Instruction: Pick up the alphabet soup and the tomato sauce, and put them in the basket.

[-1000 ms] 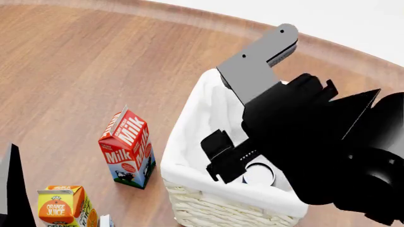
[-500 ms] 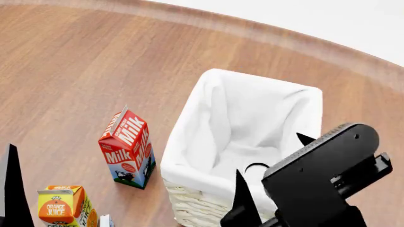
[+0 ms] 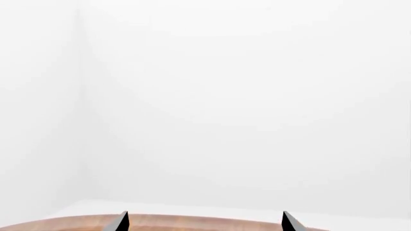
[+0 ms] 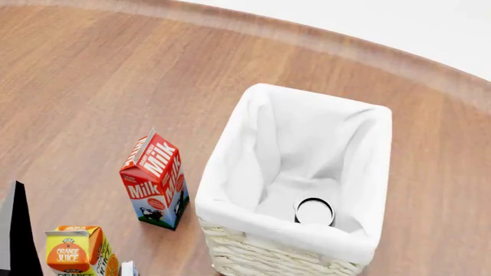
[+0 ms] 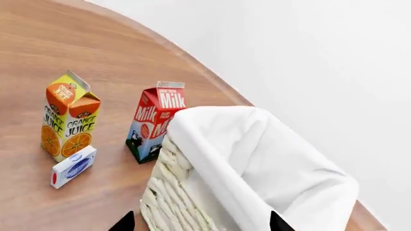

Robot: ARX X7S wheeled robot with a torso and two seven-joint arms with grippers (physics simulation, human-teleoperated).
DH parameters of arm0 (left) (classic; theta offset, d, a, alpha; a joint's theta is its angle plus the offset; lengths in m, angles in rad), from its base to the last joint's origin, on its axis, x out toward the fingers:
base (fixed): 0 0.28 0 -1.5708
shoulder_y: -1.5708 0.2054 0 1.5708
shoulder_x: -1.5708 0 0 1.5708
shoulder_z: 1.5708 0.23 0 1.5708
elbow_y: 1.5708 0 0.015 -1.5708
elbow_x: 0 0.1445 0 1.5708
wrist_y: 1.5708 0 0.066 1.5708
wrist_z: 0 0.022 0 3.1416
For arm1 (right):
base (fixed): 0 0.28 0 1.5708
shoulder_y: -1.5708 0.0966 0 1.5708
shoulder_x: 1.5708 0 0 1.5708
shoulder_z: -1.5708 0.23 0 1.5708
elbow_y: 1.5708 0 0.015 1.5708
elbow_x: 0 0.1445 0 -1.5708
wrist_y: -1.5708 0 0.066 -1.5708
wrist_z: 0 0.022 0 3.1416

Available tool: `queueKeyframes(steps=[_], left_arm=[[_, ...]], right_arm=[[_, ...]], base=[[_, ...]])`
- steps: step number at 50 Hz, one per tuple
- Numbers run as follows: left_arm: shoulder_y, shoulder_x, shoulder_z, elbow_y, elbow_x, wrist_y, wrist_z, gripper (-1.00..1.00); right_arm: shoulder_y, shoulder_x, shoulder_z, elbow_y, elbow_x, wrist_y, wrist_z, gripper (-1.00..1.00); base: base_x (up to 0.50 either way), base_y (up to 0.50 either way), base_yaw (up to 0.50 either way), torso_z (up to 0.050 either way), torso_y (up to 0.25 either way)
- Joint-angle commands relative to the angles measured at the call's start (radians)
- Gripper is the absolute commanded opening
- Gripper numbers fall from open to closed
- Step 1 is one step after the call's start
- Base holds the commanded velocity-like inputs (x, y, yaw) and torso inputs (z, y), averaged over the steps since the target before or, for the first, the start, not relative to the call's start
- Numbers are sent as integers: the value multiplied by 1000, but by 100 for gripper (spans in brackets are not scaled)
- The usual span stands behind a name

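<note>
The cream wicker basket (image 4: 286,260) with its white liner stands right of centre in the head view. One can (image 4: 314,211) stands upright on its floor near the front wall. Only the can's silvery top shows, so I cannot tell if it is the alphabet soup or the tomato sauce. No other can is in view. My right gripper (image 5: 202,224) is open, its two dark tips apart over the basket's (image 5: 173,192) wicker side, holding nothing. My left gripper (image 3: 204,224) is open too, facing the table's far edge and a white wall. One of its fingers (image 4: 17,230) shows at the head view's lower left.
A red milk carton (image 4: 156,179) stands just left of the basket. An orange juice carton (image 4: 77,250) is nearer me, with a small white and blue box (image 5: 73,166) lying beside it. The round wooden table's edge (image 4: 429,72) curves behind the basket.
My right arm has pulled back from over the basket and dropped out of the head view. The can stays on the basket floor. The cartons have not moved.
</note>
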Motion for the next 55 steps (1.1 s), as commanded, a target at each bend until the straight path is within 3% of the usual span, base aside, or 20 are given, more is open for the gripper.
queueKeyframes(steps=[1,24,41,55], left_arm=[[21,6,12,-15,31,13,1,100],[22,9,9,-12,29,4,1,100],[-24,-14,-17,26,-32,-18,-5,100],[-26,-27,-20,29,-34,-6,-6,100]], right_arm=[[-154,-29,-110,125,-223,-220,-48,100],[-116,-139,-204,206,-328,-299,-288,100],[-35,-251,-209,98,-253,-18,-385,100],[13,-341,-204,161,-229,39,-415,100]], base=[[0,0,0,0,0],[0,0,0,0,0],[0,0,0,0,0],[0,0,0,0,0]])
